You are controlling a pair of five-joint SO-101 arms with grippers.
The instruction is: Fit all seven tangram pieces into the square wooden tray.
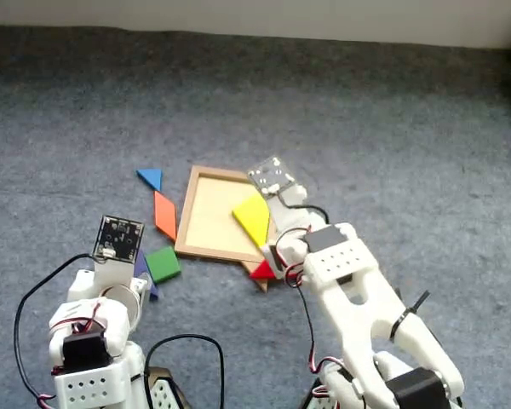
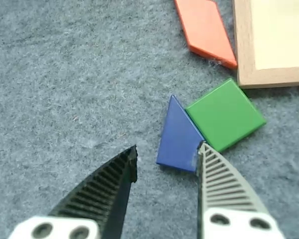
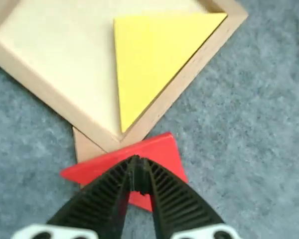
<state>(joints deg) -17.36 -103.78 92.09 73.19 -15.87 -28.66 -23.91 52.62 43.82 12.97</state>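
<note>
From here, my left arm (image 1: pixel 111 319) and right arm (image 1: pixel 366 307) are white printed plastic with black servos (image 1: pixel 83 351), looping black cables (image 1: pixel 187 337), and black ribbed fingers (image 3: pixel 102 199) on white screw-holed mounts (image 3: pixel 35 232).

At the lower left of the high view the left arm (image 1: pixel 94 332) is seen with the left gripper (image 2: pixel 168 148) pointed down and its fingers spread apart, while the right arm (image 1: pixel 366 307) is stretched from the lower right toward the centre, the right gripper (image 3: pixel 137 167) closed with fingers together.
</note>
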